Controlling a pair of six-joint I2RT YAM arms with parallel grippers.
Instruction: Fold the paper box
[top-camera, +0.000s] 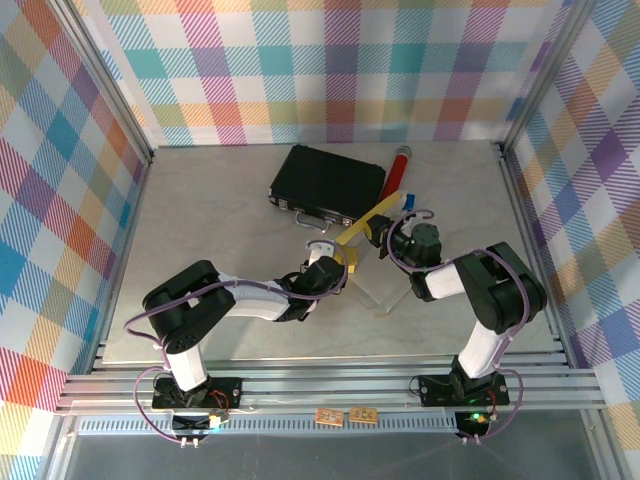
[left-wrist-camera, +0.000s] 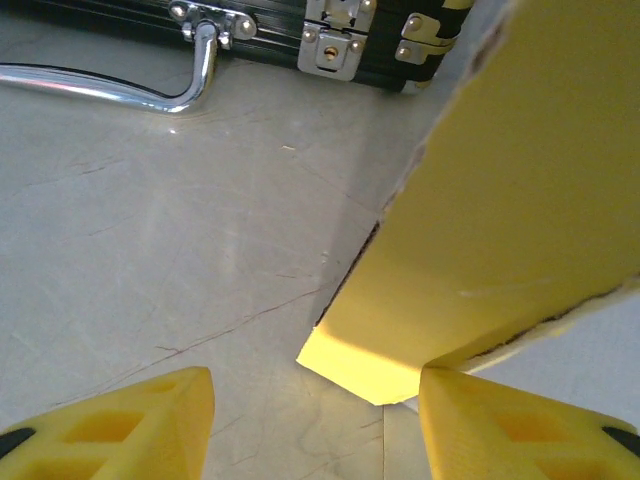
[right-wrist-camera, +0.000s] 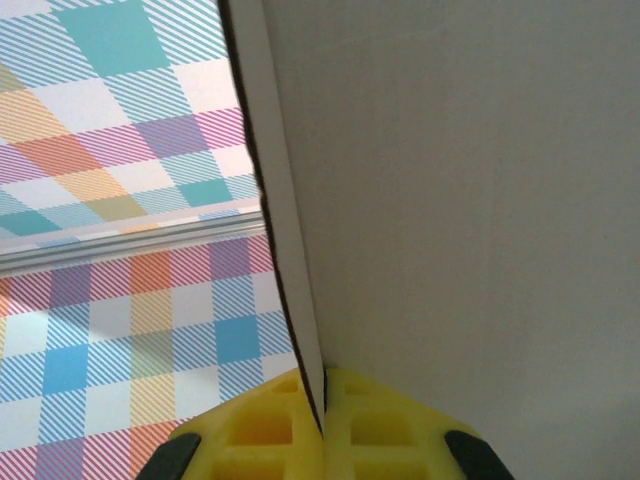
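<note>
The paper box (top-camera: 372, 214) is a bright yellow card sheet held up off the table between my two grippers, just in front of the black case. My right gripper (right-wrist-camera: 322, 395) is shut on one edge of it, and the box's whitish reverse face (right-wrist-camera: 460, 200) rises to the right of the fingers. My left gripper (left-wrist-camera: 315, 385) is open low over the table. A yellow flap of the paper box (left-wrist-camera: 500, 200) hangs over it, its corner reaching down beside the right finger (left-wrist-camera: 520, 430). From above, the left gripper (top-camera: 335, 262) is at the sheet's lower left end and the right gripper (top-camera: 392, 238) at its right.
A black hard case (top-camera: 325, 185) with metal latches and a chrome handle (left-wrist-camera: 150, 90) lies at the back centre, close behind the sheet. A red and blue cylinder (top-camera: 398, 172) lies to its right. Plaid walls and aluminium rails enclose the table (top-camera: 200, 240).
</note>
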